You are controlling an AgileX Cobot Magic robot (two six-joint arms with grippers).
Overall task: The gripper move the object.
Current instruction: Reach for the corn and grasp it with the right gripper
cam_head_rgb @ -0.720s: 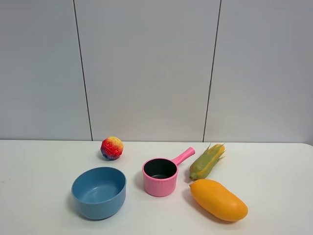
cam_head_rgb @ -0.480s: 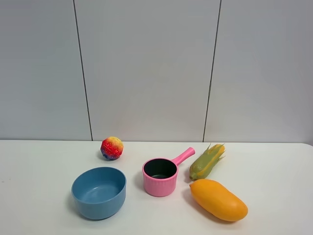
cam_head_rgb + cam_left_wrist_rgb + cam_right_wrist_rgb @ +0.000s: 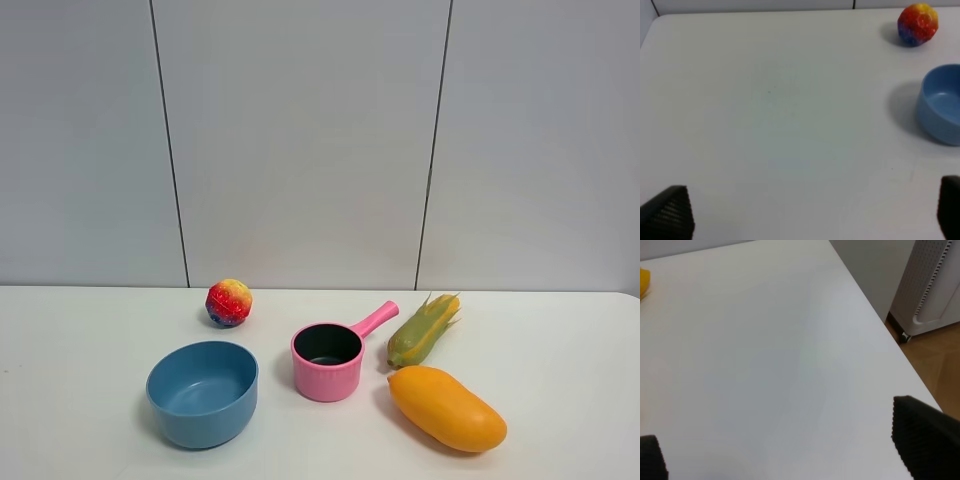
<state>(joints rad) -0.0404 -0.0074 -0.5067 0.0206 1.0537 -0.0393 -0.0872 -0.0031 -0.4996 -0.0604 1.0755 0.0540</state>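
Note:
The toy corn cob (image 3: 422,330), with a green husk and yellow leafy tips, lies on the white table right of the pink pot's handle and just behind the mango. Neither gripper shows in the exterior high view. In the left wrist view my left gripper (image 3: 809,215) is open and empty, its dark fingertips (image 3: 667,212) wide apart over bare table, far from the corn. In the right wrist view my right gripper (image 3: 787,450) is open and empty, with its fingertips (image 3: 925,440) near the table's right edge. The corn is out of the left wrist view, but its yellow tip shows at the left edge of the right wrist view.
An orange mango (image 3: 447,408) lies in front of the corn; the corn's yellow edge shows in the right wrist view (image 3: 642,282). A pink pot (image 3: 328,360), a blue bowl (image 3: 203,392) (image 3: 942,112) and a red-yellow ball (image 3: 229,302) (image 3: 917,24) stand to the left. A white appliance (image 3: 935,285) stands beyond the table edge.

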